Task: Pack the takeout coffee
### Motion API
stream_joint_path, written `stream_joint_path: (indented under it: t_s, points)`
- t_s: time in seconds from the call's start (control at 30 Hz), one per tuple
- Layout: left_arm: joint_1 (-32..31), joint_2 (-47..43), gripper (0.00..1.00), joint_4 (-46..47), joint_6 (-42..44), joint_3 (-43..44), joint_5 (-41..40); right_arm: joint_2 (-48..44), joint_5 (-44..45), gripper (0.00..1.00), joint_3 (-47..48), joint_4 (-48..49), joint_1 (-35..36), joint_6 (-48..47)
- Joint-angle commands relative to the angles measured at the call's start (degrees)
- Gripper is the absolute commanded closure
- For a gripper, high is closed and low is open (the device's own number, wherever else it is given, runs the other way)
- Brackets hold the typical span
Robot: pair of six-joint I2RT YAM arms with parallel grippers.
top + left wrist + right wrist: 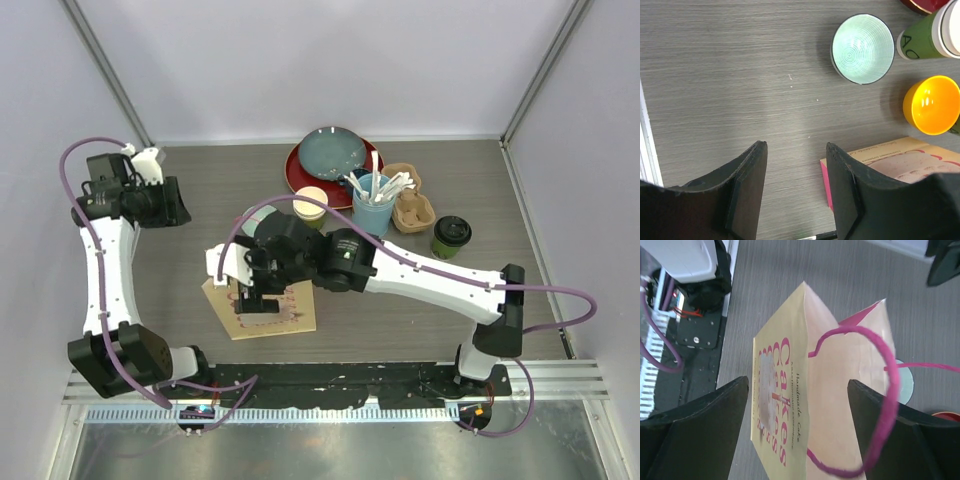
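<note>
On the grey wood-grain table point(180, 285), seen from above, a dark green paper cup with a round black plastic lid point(451, 235) stands upright at the right, just beside a brown cardboard cup carrier point(411, 203). A second dark green paper cup point(310, 205), lidless and cream inside, stands nearer the middle, beside a red plate point(294, 170) that carries a blue-grey dish point(333, 153). A light-blue cup of white utensils point(372, 210) sits between the lidless cup and the carrier. The right gripper point(255, 303) hangs over a tan paper bag point(295, 320) standing near the front edge, and the left gripper point(175, 205) is well apart at the far left, over bare table. From the left wrist, the left gripper point(796, 147) has its jaws parted with nothing between them. Beyond it lie a pale green ribbed bowl point(862, 47), a yellow bowl point(932, 105) and a corner of the paper bag point(900, 155). A green cup cut off at the frame edge is probably the lidless one. From the right wrist, the right gripper point(797, 385) has its jaws spread wide to either side of the paper bag point(775, 390), gripping nothing. The bag bears pink lettering and a pink cord handle point(890, 390).
</note>
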Motion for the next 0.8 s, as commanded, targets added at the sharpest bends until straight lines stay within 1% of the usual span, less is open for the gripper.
stream_joint_path:
  t_s: [0.0, 0.03, 0.13, 0.17, 0.2, 0.23, 0.3, 0.33, 0.4, 0.43, 0.47, 0.5, 0.53, 0.57, 0.6, 0.63, 0.67, 0.7, 0.73, 0.77]
  points:
    - [-3.23, 0.45, 0.45, -0.78, 1.1, 1.4, -2.85, -7.37, -2.8, 0.14, 7.53, 1.79, 0.09, 7.23]
    - [-3.58, 0.63, 0.44, -0.96, 1.53, 1.66, -3.03, -9.64, -2.28, 0.14, 8.41, 1.88, 0.0, 8.56]
    - [-4.73, 0.89, 0.44, -1.58, 2.06, 2.8, -3.73, -12.73, 7.36, 0.14, 11.75, 2.41, -1.13, 14.89]
    - [-4.9, 0.98, 0.44, -1.67, 2.33, 3.16, -3.91, -15.18, 12.35, 0.14, 11.84, 2.41, -2.27, 16.38]
    - [-5.08, 0.89, 0.44, -1.58, 2.5, 3.42, -4.08, -16.42, 14.49, 0.15, 11.49, 2.93, -3.85, 17.88]
    - [-5.17, 0.89, 0.44, -1.75, 2.59, 3.51, -4.34, -17.74, 15.82, 0.15, 10.88, 3.46, -9.09, 21.81]
    - [-5.78, 0.72, 0.43, -1.76, 2.86, 3.86, -4.52, -21.43, 16.79, 0.17, 8.25, 5.12, -16.31, 26.04]
    - [-5.96, 0.63, 0.43, -1.84, 2.86, 3.86, -4.44, -22.49, 18.19, 0.18, 7.11, 5.39, -23.74, 28.33]
    - [-6.75, 0.63, 0.43, -1.93, 2.86, 3.77, -4.43, -23.29, 20.57, 0.16, 4.82, 5.13, -32.03, 29.14]
    - [-7.18, 0.54, 0.43, -2.02, 2.94, 3.86, -4.52, -23.03, 19.53, 0.16, 4.38, 4.61, -36.43, 30.01]
    - [-7.36, 0.54, 0.43, -2.19, 2.95, 3.6, -4.61, -22.68, 17.52, 0.16, 3.33, 4.34, -45.87, 32.02]
    - [-7.45, 0.37, 0.43, -2.11, 3.03, 3.51, -4.52, -21.46, 13.24, 0.17, 2.71, 4.6, -50.4, 32.74]
    - [-7.71, 0.02, 0.43, -2.28, 3.03, 3.34, -4.7, -20.66, 11.8, 0.19, 2.09, 4.78, -54.1, 33.53]
    - [-7.72, -0.08, 0.43, -2.28, 3.29, 3.07, -4.79, -19.35, 10.66, 0.21, 1.3, 4.95, -61.19, 34.23]
    - [-7.72, -0.34, 0.43, -2.46, 3.56, 2.9, -4.7, -16.46, 9.51, 0.25, 1.12, 4.69, -63.69, 34.59]
    - [-7.72, -0.6, 0.43, -2.37, 3.65, 2.72, -4.87, -14.43, 4.63, 0.28, 1.21, 4.34, -66.59, 34.68]
    - [-7.8, -1.04, 0.43, -2.55, 3.82, 2.46, -4.79, -12.5, 1.97, 0.32, 1.21, 3.99, -70.36, 34.94]
    - [-7.89, -1.22, 0.43, -2.55, 3.91, 2.37, -4.87, -10.74, 0.03, 0.39, 1.21, 3.47, -72.05, 35.03]
    - [-7.8, -1.39, 0.43, -2.63, 4.17, 2.11, -4.96, -6.63, -3.73, 0.41, 1.21, 3.2, -72.42, 35.03]
    - [-7.8, -1.74, 0.43, -2.63, 4.26, 2.02, -5.05, -4.76, -5.51, 0.43, 1.21, 2.85, -74.25, 35.2]
